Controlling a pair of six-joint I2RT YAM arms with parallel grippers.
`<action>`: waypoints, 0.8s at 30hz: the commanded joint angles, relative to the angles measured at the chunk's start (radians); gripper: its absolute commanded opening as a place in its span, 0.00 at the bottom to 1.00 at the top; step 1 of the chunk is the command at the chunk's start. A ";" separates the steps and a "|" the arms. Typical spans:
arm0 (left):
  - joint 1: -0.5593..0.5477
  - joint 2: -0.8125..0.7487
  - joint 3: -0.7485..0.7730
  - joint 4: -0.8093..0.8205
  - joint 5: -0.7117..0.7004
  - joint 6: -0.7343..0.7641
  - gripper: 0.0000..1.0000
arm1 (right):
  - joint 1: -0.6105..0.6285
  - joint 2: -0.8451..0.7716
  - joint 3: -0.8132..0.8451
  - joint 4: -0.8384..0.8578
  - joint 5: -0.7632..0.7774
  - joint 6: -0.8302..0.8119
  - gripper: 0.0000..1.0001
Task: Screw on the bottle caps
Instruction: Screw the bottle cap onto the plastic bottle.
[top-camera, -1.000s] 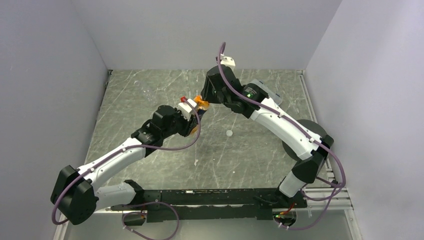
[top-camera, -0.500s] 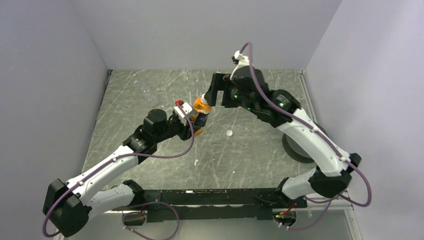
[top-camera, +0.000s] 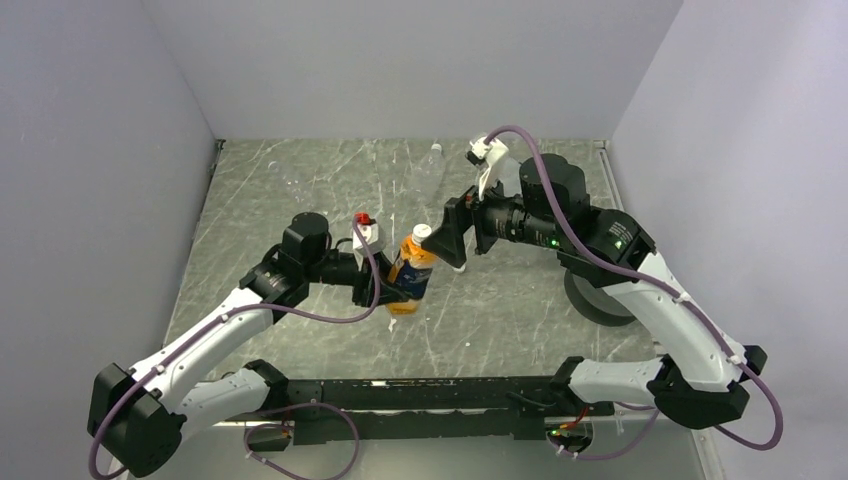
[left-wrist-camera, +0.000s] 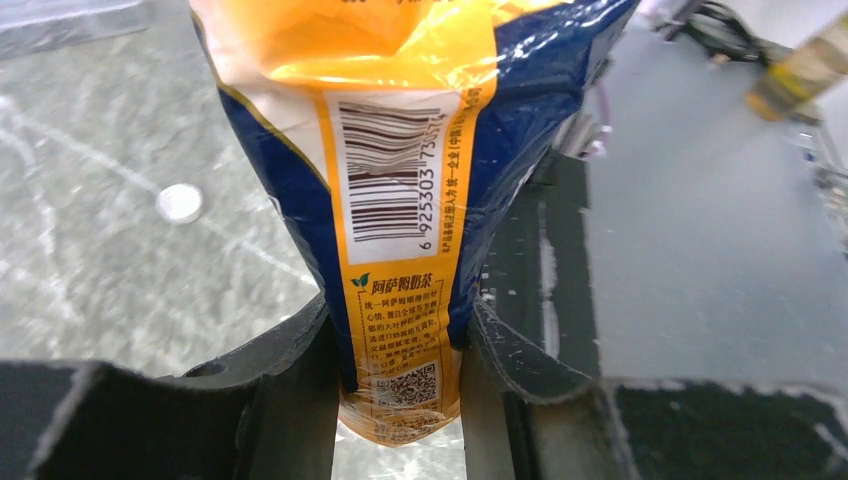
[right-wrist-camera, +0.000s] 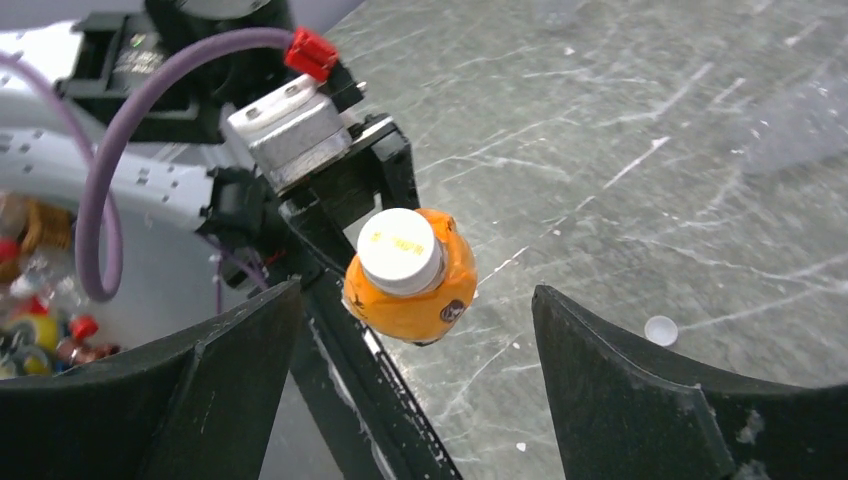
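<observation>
Near the table (top-camera: 300, 200) centre, orange bottle (top-camera: 408, 275) topped by white cap (top-camera: 422, 232), gripped by left fingers (left-wrist-camera: 290, 390), right fingers (right-wrist-camera: 230, 390) spread wide

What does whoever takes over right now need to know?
Left gripper: shut on the orange bottle, low on its body, roughly upright.
Right gripper: open, jaws either side of the white cap, not touching.
Done: white cap sits on the orange bottle; tightness can't be judged.
Left: loose cap on the table, likely for the clear bottle by the far edge.
</observation>
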 joint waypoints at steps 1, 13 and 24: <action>0.005 -0.009 0.055 -0.001 0.246 -0.004 0.00 | 0.001 -0.031 0.008 0.033 -0.175 -0.092 0.85; 0.005 0.002 0.063 -0.014 0.277 0.001 0.00 | 0.001 0.015 0.023 0.078 -0.300 -0.063 0.64; 0.005 -0.004 0.056 -0.012 0.267 -0.003 0.00 | 0.001 0.042 0.026 0.112 -0.316 -0.039 0.55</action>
